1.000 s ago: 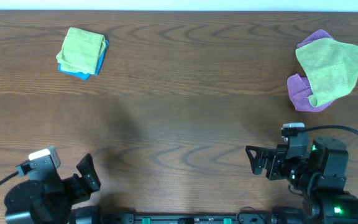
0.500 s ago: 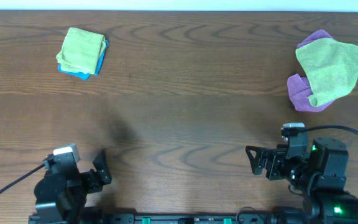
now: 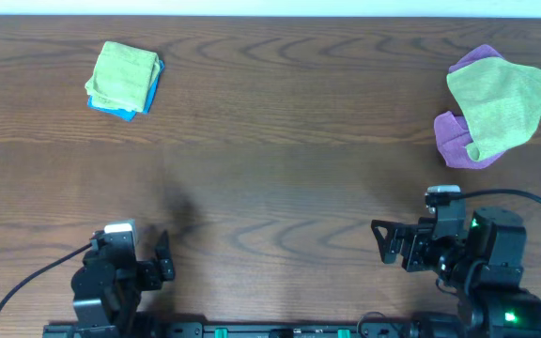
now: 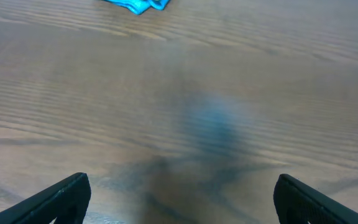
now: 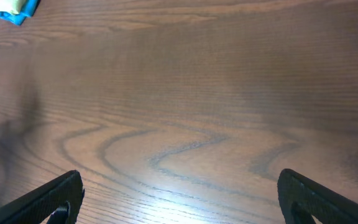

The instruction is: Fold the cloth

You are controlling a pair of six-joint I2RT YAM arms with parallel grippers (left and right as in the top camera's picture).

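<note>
The cloth (image 3: pixel 122 73) is a bright lime-green towel lying folded into a small square on a folded blue cloth (image 3: pixel 120 109) at the far left of the table. Both grippers are near the front edge, far from it. My left gripper (image 3: pixel 162 260) is open and empty above bare wood (image 4: pixel 179 200). My right gripper (image 3: pixel 383 243) is open too, with only tabletop between its fingers (image 5: pixel 179 198). A corner of the blue cloth (image 4: pixel 138 5) shows at the top of the left wrist view.
A duller yellowish-green cloth (image 3: pixel 503 101) lies loosely spread over a purple cloth (image 3: pixel 458 141) at the far right. The brown wooden table (image 3: pixel 280 169) stretches between the two piles. Cables trail from both arms at the front edge.
The left arm has slid to the right along the front edge and is still moving, its gripper staying open. The right arm and the cloths have not moved.
</note>
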